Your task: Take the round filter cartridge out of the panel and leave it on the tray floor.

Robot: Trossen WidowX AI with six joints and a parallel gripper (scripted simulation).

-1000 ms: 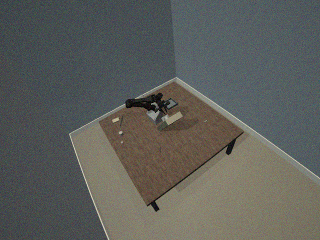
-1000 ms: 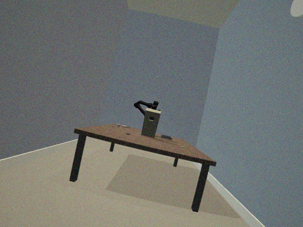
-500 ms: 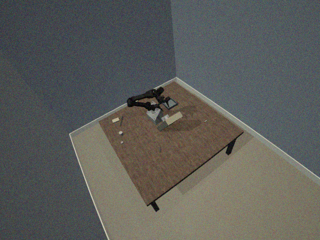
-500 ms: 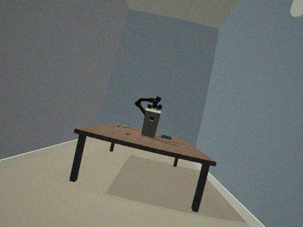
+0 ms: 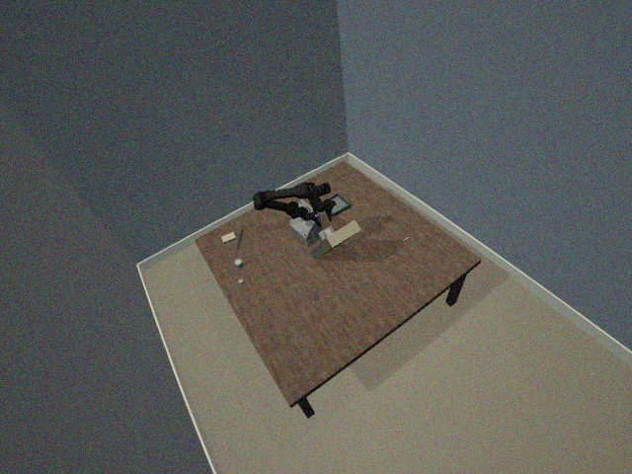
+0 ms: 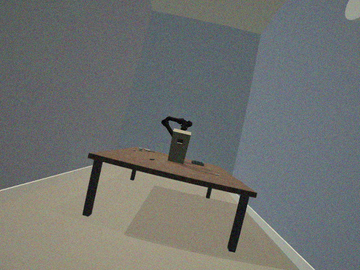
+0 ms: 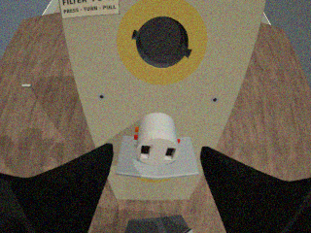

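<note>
The white round cartridge (image 7: 156,131) is out of the service panel (image 7: 87,58) (image 5: 344,234) (image 6: 177,151). It lies on a pale grey ledge (image 7: 124,157) low in front of the panel face, its two dark slots facing the wrist camera. The panel's round hole (image 7: 161,42) inside the yellow ring is empty. My gripper (image 7: 157,151) (image 5: 325,221) is open, with one finger on each side of the cartridge in the wrist view and nothing between them in contact. The tray (image 5: 339,204) (image 6: 197,163), with a dark rim, lies beside the arm; no cartridge shows in it.
A pale grey box-like block (image 5: 302,226) stands close to the panel under the arm. A cream block (image 5: 228,237), a dark rod (image 5: 239,240) and a white round piece (image 5: 238,263) lie toward the table's left edge. A white stick (image 5: 405,238) lies right of the panel.
</note>
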